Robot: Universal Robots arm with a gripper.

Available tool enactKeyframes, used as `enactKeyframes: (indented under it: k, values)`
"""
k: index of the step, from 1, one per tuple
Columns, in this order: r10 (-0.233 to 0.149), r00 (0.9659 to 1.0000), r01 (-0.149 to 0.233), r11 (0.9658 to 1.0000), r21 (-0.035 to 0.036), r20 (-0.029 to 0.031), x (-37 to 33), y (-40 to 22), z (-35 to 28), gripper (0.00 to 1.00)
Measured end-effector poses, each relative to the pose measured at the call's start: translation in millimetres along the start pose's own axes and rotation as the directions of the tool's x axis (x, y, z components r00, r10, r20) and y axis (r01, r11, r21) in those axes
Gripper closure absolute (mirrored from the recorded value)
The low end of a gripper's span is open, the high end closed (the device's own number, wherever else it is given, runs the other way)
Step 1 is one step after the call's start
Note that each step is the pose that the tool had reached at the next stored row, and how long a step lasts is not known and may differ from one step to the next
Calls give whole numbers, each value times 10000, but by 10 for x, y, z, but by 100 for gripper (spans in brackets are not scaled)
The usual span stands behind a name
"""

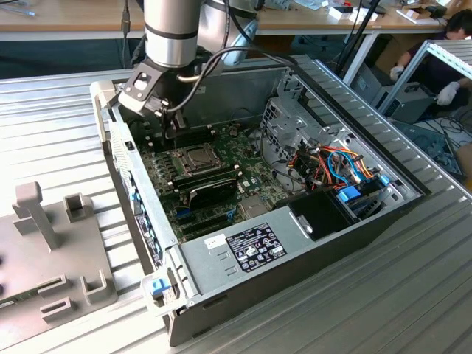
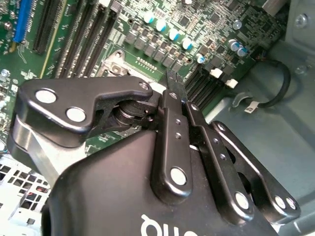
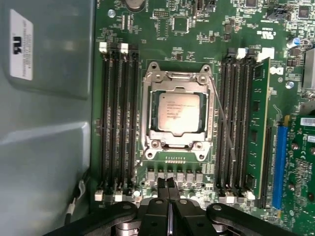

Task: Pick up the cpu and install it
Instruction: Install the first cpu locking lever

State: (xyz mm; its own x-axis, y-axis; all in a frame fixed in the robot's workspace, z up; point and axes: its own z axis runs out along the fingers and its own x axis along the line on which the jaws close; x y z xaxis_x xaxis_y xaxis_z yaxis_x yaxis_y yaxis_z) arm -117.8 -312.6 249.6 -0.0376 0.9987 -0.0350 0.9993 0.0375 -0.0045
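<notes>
The robot's silver cylindrical arm (image 1: 171, 37) comes straight down into the open grey metal computer case (image 1: 295, 284). Its black wrist block is tilted, so the black two-fingered gripper (image 1: 172, 133) points down at the green motherboard (image 3: 197, 29).

The hinged silver metal socket frame (image 3: 147, 118) lies flat on the board. The cpu (image 3: 178, 109), a small square chip with a flat silver-grey top, sits inside this frame, level and enclosed by it on all four sides. In the exterior view the cpu (image 1: 193, 156) appears just beside the gripper tips, towards the near end of the case.

The gripper (image 3: 167, 186) hangs just outside one edge of the socket frame, over a row of small grey components, and is apart from the cpu. Both wrist views show the black fingers (image 3: 162, 189) pressed together with only a thin seam between them and nothing held. The second wrist view shows the gripper (image 2: 173, 91) tips above the board, though I cannot tell whether they touch it.

Long black memory slots (image 3: 120, 123) flank the socket frame on two sides. A green memory module (image 3: 258, 123) stands at the outer edge of the bank on the near side of the frame.
</notes>
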Motion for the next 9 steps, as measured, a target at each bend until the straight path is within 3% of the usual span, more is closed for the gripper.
enactKeyframes:
  k: [9]
  values:
    - [0,10000,0,10000,0,0,100,4,-3,89]
